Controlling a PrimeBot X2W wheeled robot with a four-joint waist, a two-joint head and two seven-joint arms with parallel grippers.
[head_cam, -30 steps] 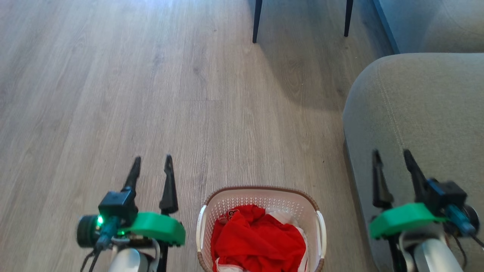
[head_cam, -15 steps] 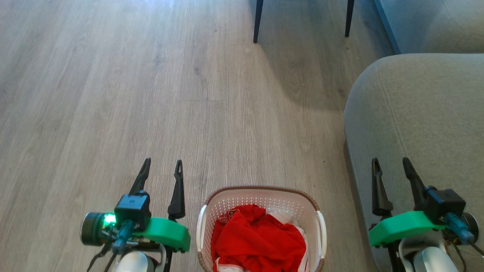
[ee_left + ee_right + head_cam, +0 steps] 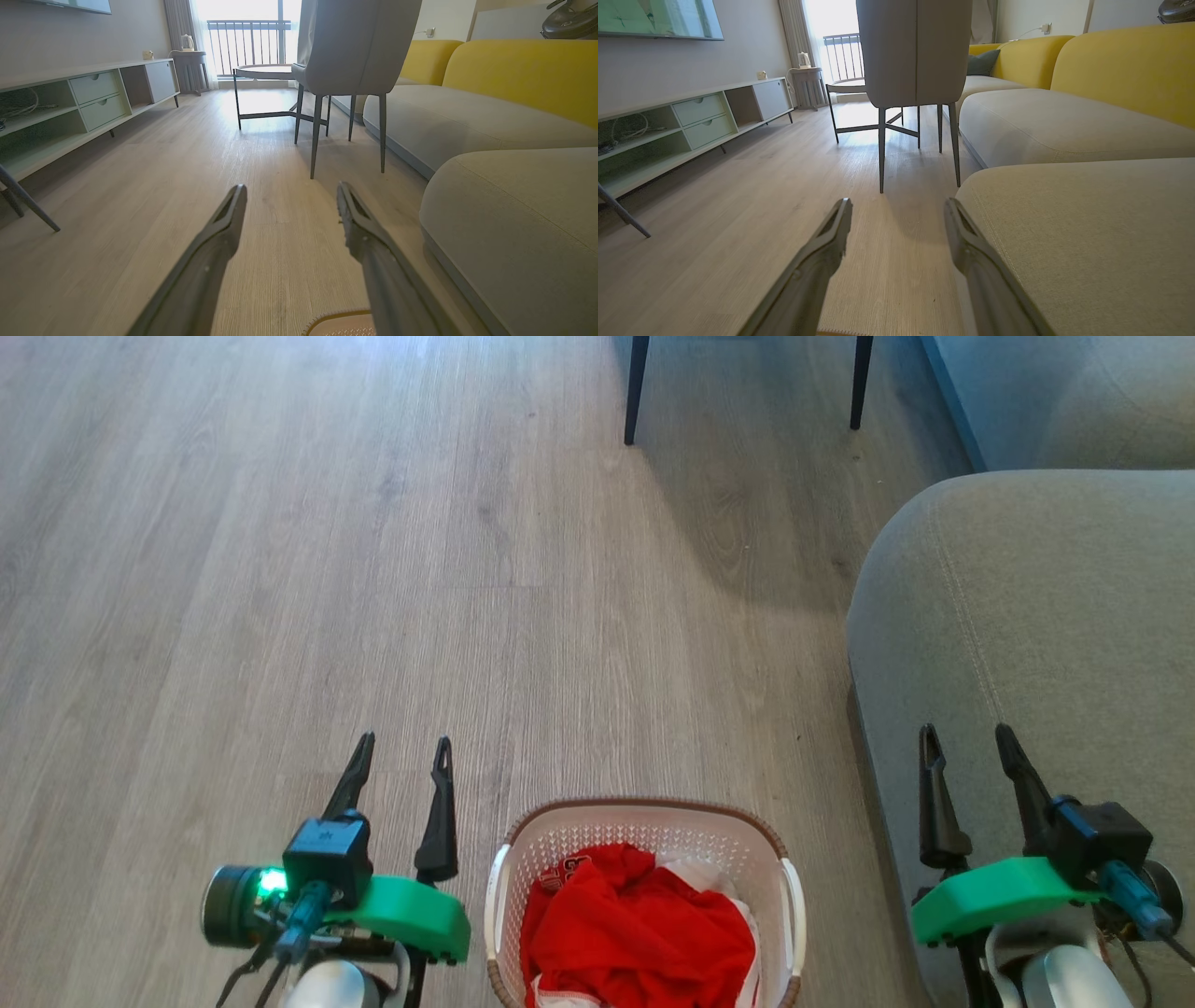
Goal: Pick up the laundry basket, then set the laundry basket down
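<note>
The white, holey plastic laundry basket [image 3: 653, 835] with a brown woven rim is set on the wood floor [image 3: 373, 569] near a grey sofa [image 3: 1046, 616]. The jaws of the left gripper [image 3: 404, 742] and right gripper [image 3: 965, 730] are held apart.

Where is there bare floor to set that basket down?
The wood floor ahead and left of the laundry basket lies bare up to the chair legs. The right side is crowded: the grey sofa stands close beside the basket, and the right gripper hangs at its edge.
</note>
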